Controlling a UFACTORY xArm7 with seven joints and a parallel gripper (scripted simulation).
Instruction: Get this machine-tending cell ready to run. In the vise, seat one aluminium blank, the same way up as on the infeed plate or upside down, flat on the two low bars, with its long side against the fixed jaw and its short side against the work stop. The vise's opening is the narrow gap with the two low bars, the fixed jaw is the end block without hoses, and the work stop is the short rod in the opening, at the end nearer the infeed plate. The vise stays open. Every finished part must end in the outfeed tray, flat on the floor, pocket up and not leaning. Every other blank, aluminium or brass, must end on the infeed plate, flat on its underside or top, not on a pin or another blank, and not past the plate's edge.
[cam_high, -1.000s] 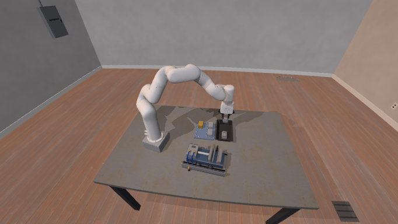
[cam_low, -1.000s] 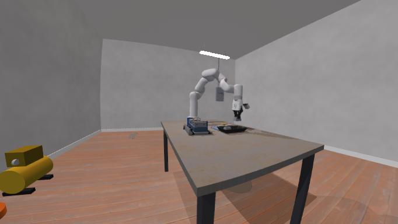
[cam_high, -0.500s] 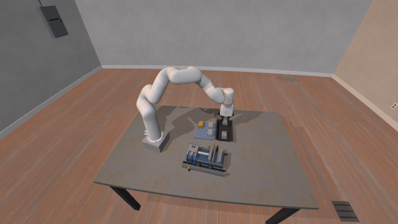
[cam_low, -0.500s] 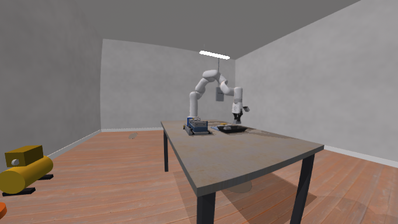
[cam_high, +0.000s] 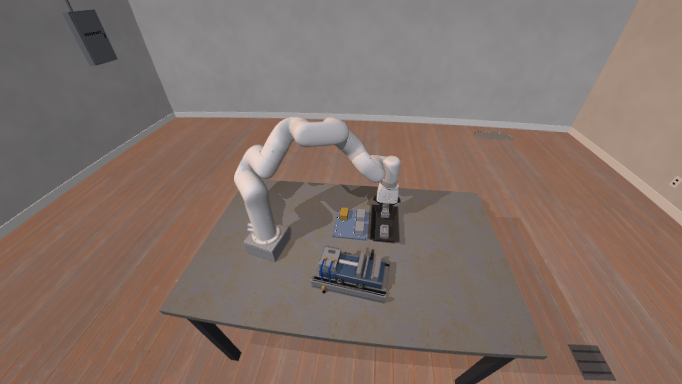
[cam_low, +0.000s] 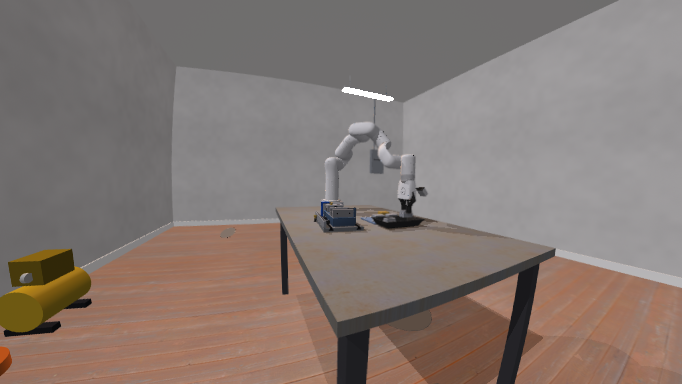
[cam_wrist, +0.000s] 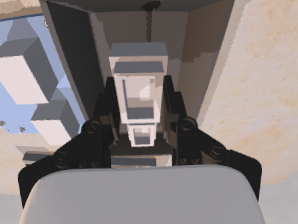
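Note:
My gripper (cam_high: 385, 211) is shut on a grey finished part (cam_wrist: 139, 96), gripped across its width, pocket side facing the wrist camera. It hangs low inside the far end of the black outfeed tray (cam_high: 385, 224); I cannot tell whether it touches the floor. A second finished part (cam_high: 384, 231) lies flat in the tray's near end. The blue infeed plate (cam_high: 352, 223) left of the tray carries a brass blank (cam_high: 344, 213) and two aluminium blanks (cam_high: 360, 215) (cam_high: 359, 227). The vise (cam_high: 352, 272) stands nearer the table's front, open.
The arm's base (cam_high: 267, 242) stands left of the plate. The tray's walls (cam_wrist: 69, 63) rise close on both sides of the fingers. The infeed plate (cam_wrist: 27, 90) lies just left of the tray in the wrist view.

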